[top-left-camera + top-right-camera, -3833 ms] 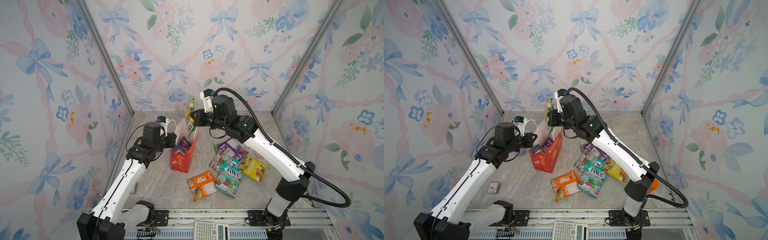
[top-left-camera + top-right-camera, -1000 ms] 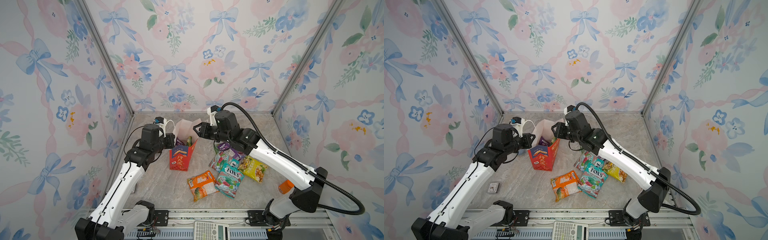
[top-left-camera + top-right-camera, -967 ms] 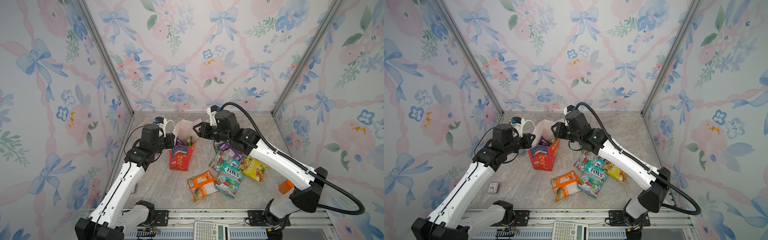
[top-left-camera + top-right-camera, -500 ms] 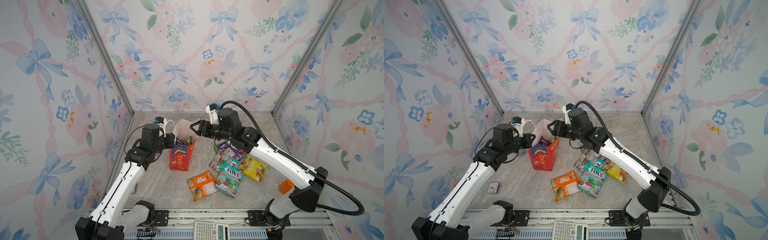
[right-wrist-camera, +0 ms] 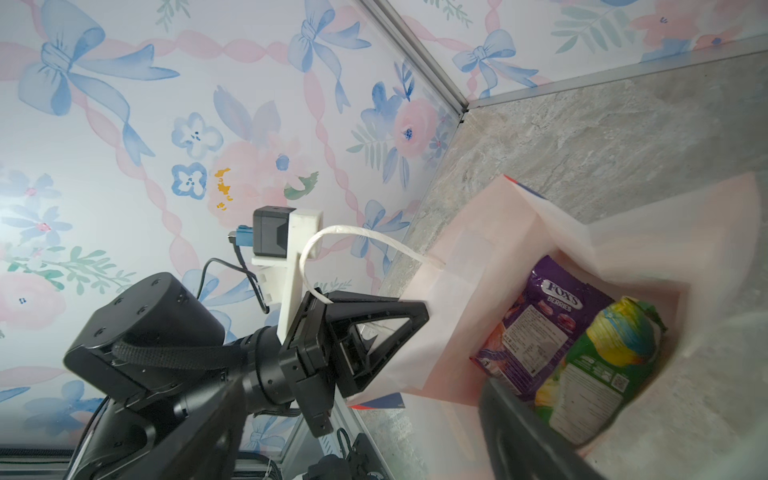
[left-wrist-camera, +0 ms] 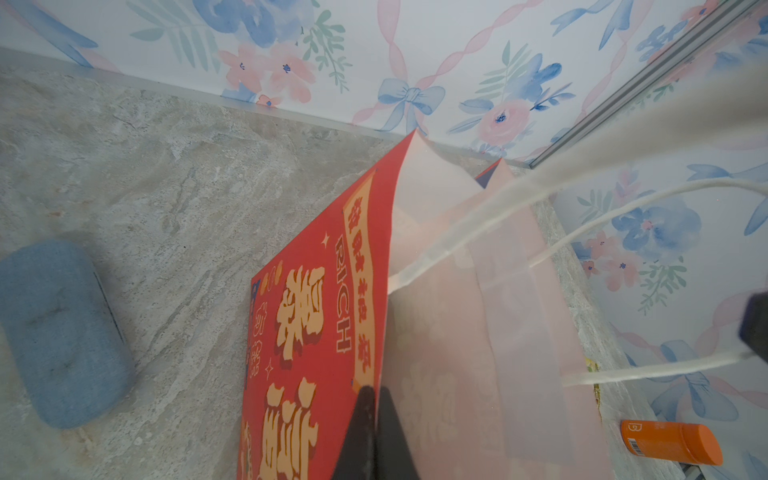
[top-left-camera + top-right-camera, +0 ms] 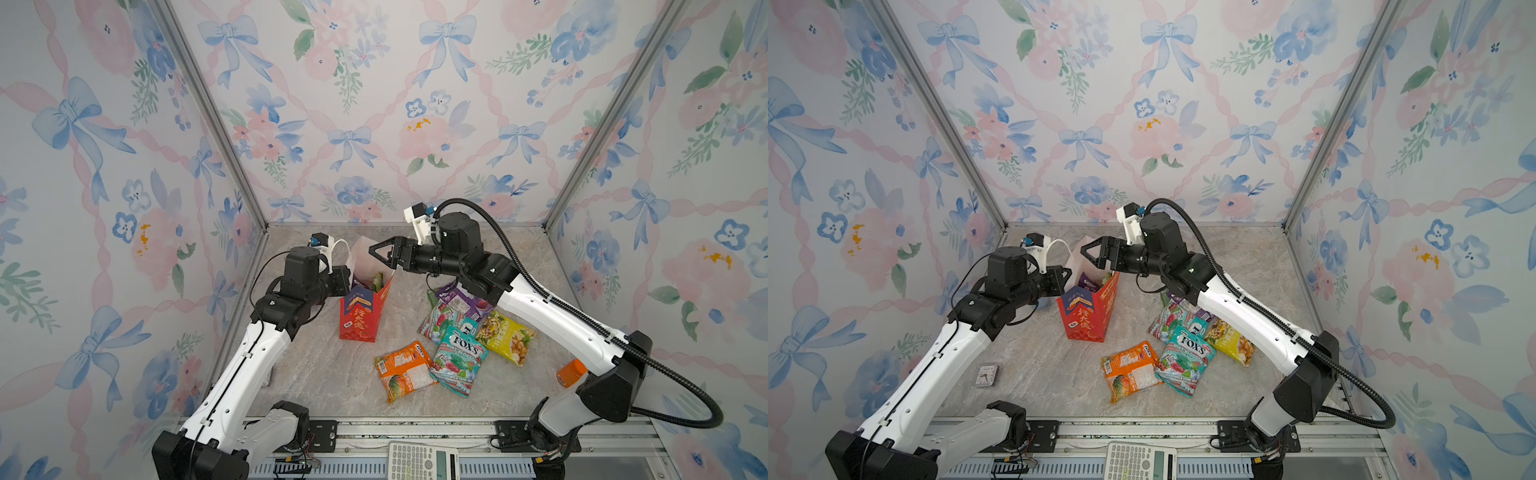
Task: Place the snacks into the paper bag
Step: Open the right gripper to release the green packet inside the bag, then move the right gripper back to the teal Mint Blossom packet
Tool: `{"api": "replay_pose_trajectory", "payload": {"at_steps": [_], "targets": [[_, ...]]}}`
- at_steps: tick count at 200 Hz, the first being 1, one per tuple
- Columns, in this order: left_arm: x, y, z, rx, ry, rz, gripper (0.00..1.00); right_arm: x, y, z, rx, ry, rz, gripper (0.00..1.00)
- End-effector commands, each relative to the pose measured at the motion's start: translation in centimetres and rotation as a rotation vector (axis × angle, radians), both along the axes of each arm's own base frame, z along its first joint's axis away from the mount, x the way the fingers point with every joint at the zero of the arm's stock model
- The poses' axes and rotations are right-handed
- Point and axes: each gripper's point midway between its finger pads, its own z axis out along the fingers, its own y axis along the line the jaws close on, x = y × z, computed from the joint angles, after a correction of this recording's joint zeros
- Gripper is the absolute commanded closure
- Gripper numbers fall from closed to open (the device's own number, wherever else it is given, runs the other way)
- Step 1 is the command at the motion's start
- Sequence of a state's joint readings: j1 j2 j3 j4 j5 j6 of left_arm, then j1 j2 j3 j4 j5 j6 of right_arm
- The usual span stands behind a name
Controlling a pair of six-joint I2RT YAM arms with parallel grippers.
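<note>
Two hands: both are seen at the mouth of the paper bag [image 7: 359,320], which is stood upright on the tabletop [image 7: 324,374], left of centre in both top views.
Left hand [image 7: 345,277]: clenched on the bag's left wall at the rim; a white rope handle [image 5: 365,235] is arched above it.
Bag contents: a purple FOX'S packet [image 5: 544,320] and a green packet [image 5: 598,365] are lodged inside the white interior, side by side and touching.
Right hand [image 7: 380,255]: released, with the jaws spread wide just above the bag's open mouth; nothing is held.
Loose snacks: an orange packet [image 7: 403,370], a teal FOX'S packet [image 7: 457,359] and a yellow packet [image 7: 505,336] are laid flat on the tabletop right of the bag, touching one another; further packets are partly covered by the right arm.
Orange bottle [image 7: 571,372]: seen at the tabletop's right edge, partly hidden behind the right arm.
</note>
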State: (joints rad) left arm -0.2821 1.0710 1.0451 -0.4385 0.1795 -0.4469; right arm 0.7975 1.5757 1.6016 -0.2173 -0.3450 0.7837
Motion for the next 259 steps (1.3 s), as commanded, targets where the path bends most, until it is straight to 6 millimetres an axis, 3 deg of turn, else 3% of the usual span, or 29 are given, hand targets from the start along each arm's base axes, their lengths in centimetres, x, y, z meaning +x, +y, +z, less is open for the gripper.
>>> {"api": "replay_pose_trajectory", "payload": {"at_steps": [1,57,112,141,177,210,239,259], "targets": [[0.5,-0.3,1.0,0.0,-0.04,-0.012,1.0,0.0,-0.1,0.7,-0.006,-0.053,0.021,0.1],[0.8,-0.4,0.8,0.01,-0.036,-0.016,1.0,-0.8,-1.0,1.0,-0.173,-0.139,-0.016,0.27],[1.2,-0.4,0.8,0.023,-0.04,-0.021,1.0,-3.1,-1.6,2.7,-0.196,-0.22,0.029,0.32],[1.2,-0.3,0.7,0.032,-0.041,-0.019,1.0,-4.2,-3.4,2.9,-0.216,-0.251,0.024,0.36],[1.2,-0.4,0.9,0.035,-0.047,-0.023,1.0,-5.0,-7.0,1.5,-0.261,-0.241,-0.037,0.38],[1.2,-0.3,1.1,0.038,-0.053,-0.024,1.0,-4.7,-11.8,-2.6,-0.4,-0.139,-0.19,0.4],[1.1,-0.3,1.1,0.038,-0.054,-0.023,1.0,-5.1,-17.6,-9.6,-0.582,0.063,-0.375,0.4],[1.0,-0.2,1.2,0.038,-0.058,-0.021,1.0,-6.4,-20.1,-14.6,-0.61,0.223,-0.438,0.41]]}}
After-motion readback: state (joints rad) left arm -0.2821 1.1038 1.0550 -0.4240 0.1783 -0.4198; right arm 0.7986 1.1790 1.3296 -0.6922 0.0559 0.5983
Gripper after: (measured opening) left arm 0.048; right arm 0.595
